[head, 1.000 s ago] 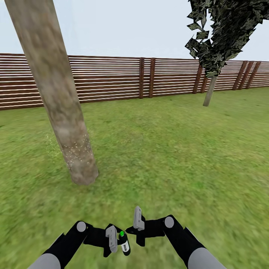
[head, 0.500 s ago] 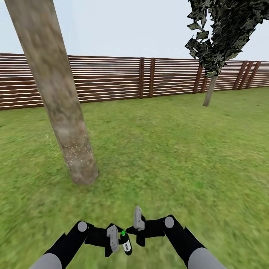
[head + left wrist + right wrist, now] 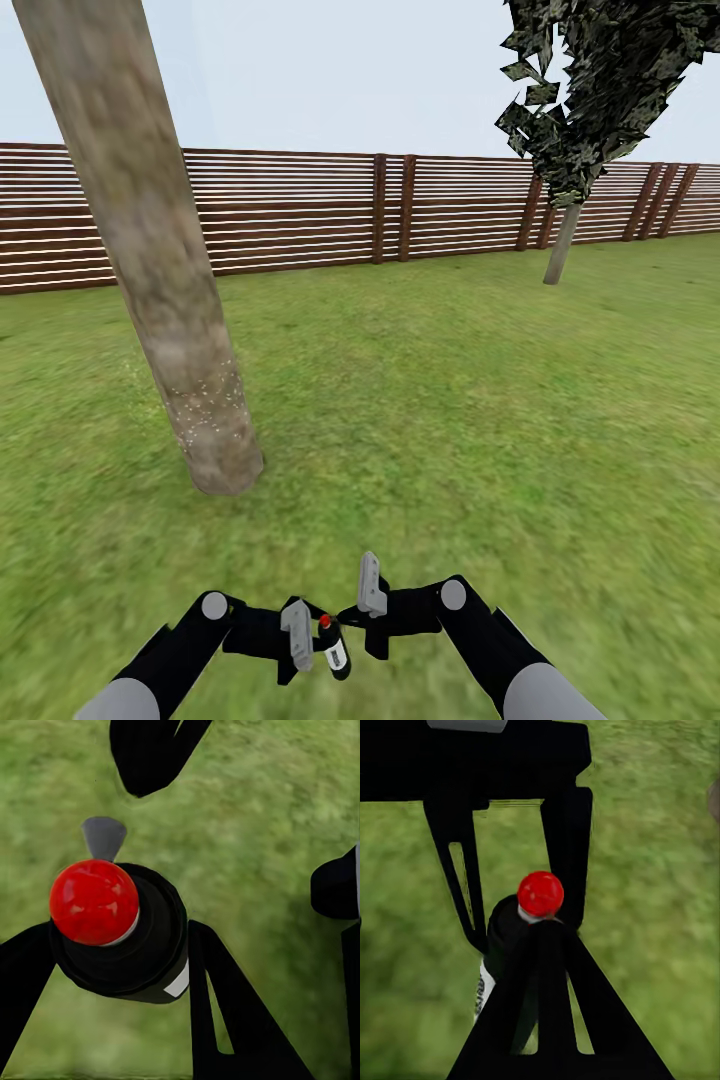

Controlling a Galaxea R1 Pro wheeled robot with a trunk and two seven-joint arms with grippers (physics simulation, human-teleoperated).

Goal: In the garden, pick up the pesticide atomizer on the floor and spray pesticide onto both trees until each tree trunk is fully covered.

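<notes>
The left tool [image 3: 318, 640] grips the pesticide atomizer [image 3: 333, 648] low in front of the robot, its black fingers [image 3: 225, 1020] clamped on either side of the dark bottle, whose cap shows red on top. The right tool [image 3: 368, 605] sits just beside it over the lawn [image 3: 450, 400]; whether its jaws are wide or narrow I cannot tell. Ahead on the left leans a thick tree trunk [image 3: 160, 270], whitish pesticide [image 3: 210, 405] specks dotting it near the base. A second tree [image 3: 585, 110] stands by the fence [image 3: 300, 210].
</notes>
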